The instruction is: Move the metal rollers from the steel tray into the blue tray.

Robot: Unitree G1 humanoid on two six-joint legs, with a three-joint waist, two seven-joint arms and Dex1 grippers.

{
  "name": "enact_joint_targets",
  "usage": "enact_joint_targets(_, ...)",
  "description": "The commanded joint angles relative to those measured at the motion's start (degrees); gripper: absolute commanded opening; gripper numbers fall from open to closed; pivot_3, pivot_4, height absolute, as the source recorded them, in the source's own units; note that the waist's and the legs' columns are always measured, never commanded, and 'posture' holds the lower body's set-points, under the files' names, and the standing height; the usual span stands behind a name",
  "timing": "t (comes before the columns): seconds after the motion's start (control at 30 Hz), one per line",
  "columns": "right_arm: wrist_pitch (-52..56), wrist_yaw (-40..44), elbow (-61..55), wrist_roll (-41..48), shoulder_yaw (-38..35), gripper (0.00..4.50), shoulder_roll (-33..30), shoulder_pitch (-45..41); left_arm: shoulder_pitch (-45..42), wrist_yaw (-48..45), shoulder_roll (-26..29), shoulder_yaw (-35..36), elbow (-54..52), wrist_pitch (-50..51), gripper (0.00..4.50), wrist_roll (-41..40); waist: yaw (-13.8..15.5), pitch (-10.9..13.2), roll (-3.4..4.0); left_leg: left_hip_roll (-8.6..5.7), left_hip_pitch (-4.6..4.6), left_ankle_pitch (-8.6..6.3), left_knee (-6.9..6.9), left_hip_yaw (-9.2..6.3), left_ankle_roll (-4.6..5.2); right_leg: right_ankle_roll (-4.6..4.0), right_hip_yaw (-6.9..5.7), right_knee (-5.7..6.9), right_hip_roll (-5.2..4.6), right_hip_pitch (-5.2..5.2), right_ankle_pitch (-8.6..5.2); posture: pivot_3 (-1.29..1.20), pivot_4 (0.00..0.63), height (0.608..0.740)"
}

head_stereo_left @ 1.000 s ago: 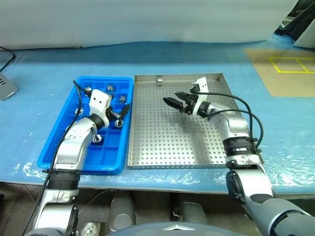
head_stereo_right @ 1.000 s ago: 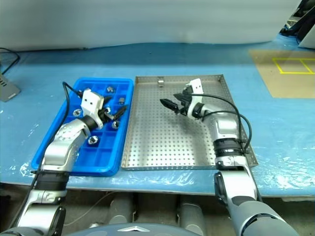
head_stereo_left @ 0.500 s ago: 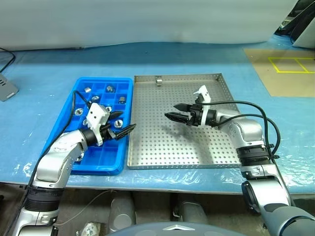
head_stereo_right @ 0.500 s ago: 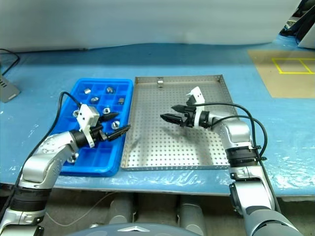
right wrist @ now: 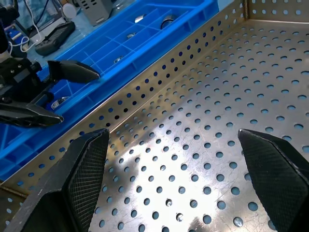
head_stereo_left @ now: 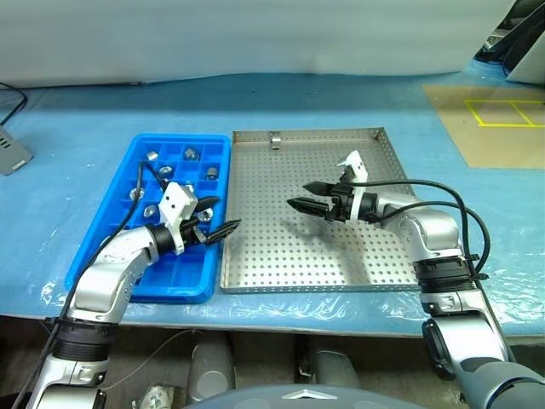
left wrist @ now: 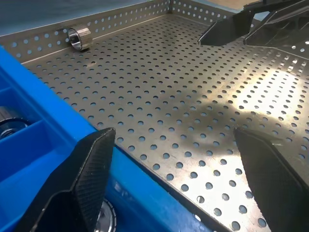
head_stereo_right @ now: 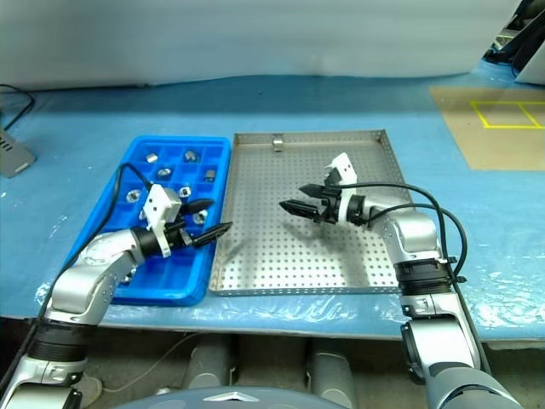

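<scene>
The left gripper (head_stereo_left: 220, 217) has its two black fingers spread wide with nothing between them; it hovers over the right edge of the blue tray (head_stereo_left: 100, 249), pointing toward the steel tray (head_stereo_left: 306, 274). The right gripper (head_stereo_left: 305, 196) is likewise wide open and empty, held above the perforated floor of the steel tray and pointing toward the left gripper, the two well apart. One of the metal rollers (left wrist: 78, 38) lies against the far rim of the steel tray, well away from both sets of fingers. The other rollers (head_stereo_left: 191, 154) sit in the blue tray's far compartments, a few just beside the left gripper. No writing or labels can be read on either tray.
</scene>
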Motion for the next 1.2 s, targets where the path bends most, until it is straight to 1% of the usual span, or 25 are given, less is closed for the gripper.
enact_joint_targets(0.03, 0.39, -0.7, -3.6, 1.89, -0.74, 4.46, -0.21, 0.6, -1.8, -0.86, -1.01, -0.68, 0.89, -2.51, 4.15, 0.49, -0.01, 0.0, 0.0, 0.0, 0.0, 0.0, 0.0, 0.0, 0.0, 0.0, 0.0, 0.0, 0.0, 0.0, 0.0, 0.03, 0.15, 0.74)
enact_joint_targets(0.27, 1.43, -2.12, -6.0, 3.01, -1.2, 4.46, -0.58, 2.07, -1.93, -1.86, -1.71, -0.9, 3.9, -4.7, 4.15, 1.19, -0.15, 0.0, 0.0, -0.01, 0.09, 0.0, 0.0, 0.01, 0.0, 0.0, 0.03, 0.01, 0.0, 0.07, 0.0, 0.02, 0.15, 0.74)
enact_joint_targets(0.6, 0.92, -2.18, -4.4, 3.04, -0.31, 4.46, -0.6, 0.71, -0.44, -0.31, -2.52, -1.24, 0.85, -3.73, 4.15, 0.99, -0.07, 0.0, 0.0, -0.02, 0.22, 0.0, 0.01, 0.01, 0.0, 0.01, 0.04, 0.02, 0.0, 0.21, 0.0, 0.04, 0.15, 0.74)
enact_joint_targets(0.93, -0.26, -1.98, -2.86, 2.64, 0.8, 4.46, 0.61, 0.25, 1.6, 0.63, -0.75, 0.24, -0.75, -3.35, 4.15, 1.06, -0.05, 0.0, 0.0, -0.02, 0.24, 0.0, 0.01, 0.01, 0.0, 0.01, 0.04, 0.04, 0.0, 0.21, 0.0, 0.06, 0.15, 0.74)
enact_joint_targets(1.2, -1.43, -2.15, -1.96, 2.41, 1.17, 4.46, 0.92, 0.28, 1.48, 0.95, -0.23, 0.04, -0.3, -3.81, 4.15, 1.3, -0.02, 0.0, 0.0, -0.02, 0.24, 0.0, 0.02, 0.01, 0.0, 0.01, 0.04, 0.07, 0.0, 0.21, 0.0, 0.06, 0.15, 0.74)
